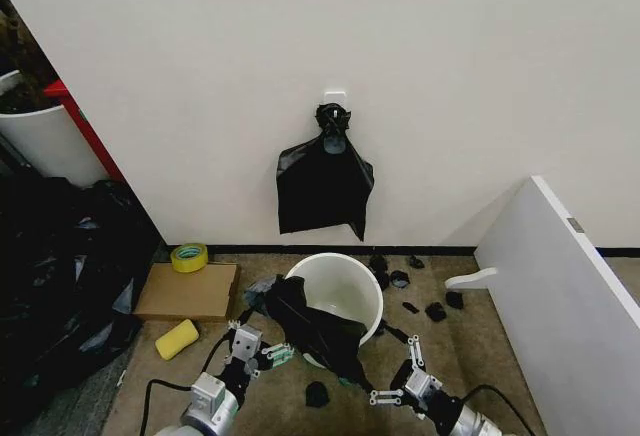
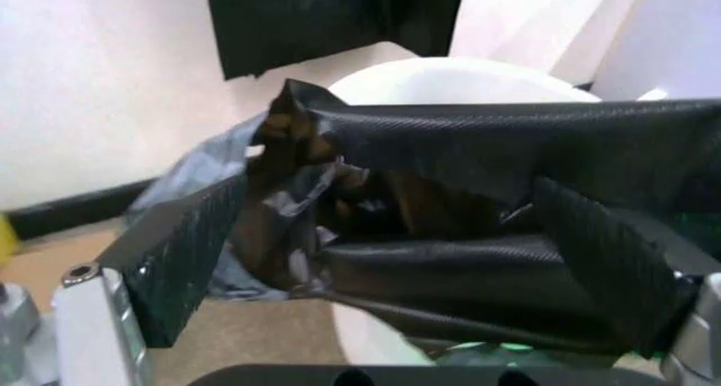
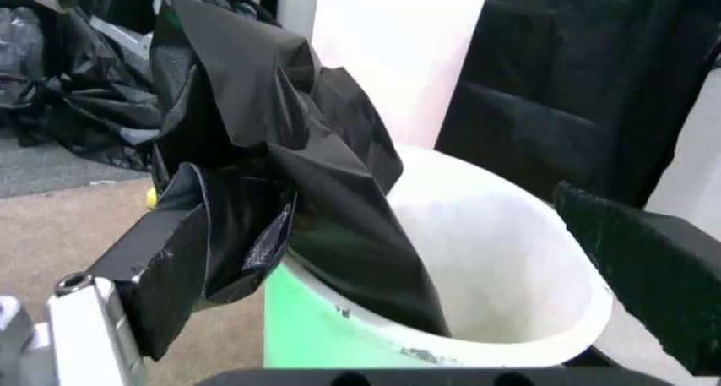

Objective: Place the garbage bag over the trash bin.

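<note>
The white trash bin stands on the floor by the wall. The black garbage bag lies crumpled over its near left rim, partly hanging inside and partly down the front. My left gripper is at the bin's near left side, its jaws apart with bunched bag between them. My right gripper is at the near right, open. In the right wrist view its fingers stand outside the bin, and the bag drapes against one of them.
A flat black bundle hangs from a wall hook above the bin. A heap of black bags and a white drum fill the left. Cardboard, tape roll, sponge, black scraps and a leaning white board surround it.
</note>
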Controlling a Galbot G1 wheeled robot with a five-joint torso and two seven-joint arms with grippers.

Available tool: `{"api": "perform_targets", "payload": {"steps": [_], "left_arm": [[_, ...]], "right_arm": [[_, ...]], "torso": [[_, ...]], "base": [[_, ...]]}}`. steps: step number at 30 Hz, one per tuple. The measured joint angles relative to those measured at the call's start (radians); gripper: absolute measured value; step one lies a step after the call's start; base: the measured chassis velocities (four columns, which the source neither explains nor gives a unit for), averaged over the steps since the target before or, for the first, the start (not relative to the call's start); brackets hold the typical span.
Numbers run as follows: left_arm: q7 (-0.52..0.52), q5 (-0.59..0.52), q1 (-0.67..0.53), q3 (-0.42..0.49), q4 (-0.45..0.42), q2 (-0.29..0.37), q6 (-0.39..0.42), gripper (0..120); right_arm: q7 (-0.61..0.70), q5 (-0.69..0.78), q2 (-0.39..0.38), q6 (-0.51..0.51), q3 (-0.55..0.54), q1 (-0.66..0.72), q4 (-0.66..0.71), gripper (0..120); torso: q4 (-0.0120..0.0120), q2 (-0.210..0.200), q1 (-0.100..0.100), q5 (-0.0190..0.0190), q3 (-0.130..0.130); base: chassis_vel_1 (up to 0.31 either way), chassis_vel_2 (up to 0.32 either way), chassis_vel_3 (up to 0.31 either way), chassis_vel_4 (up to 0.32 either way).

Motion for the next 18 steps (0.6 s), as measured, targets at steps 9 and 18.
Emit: {"api": "perform_targets", "payload": {"steps": [9, 18], "left_arm": [[0.110, -0.028, -0.134, 0.069, 0.027, 0.032, 0.024, 97], [0.452, 0.260, -0.184, -0.046, 0.052, 0.296, -0.282, 93]], "right_arm": [[0.015, -0.006, -0.001, 0.008, 0.005, -0.007, 0.000, 100], [0.019, -0.013, 0.006, 0.010, 0.010, -0.009, -0.011, 100]], "torso": [[-0.0002, 0.000, 0.000, -0.0003, 0.000], [0.0001, 0.000, 0.000, 0.0002, 0.000]], "base": [[0.000, 0.000, 0.000, 0.000], [0.000, 0.000, 0.000, 0.000]]}}
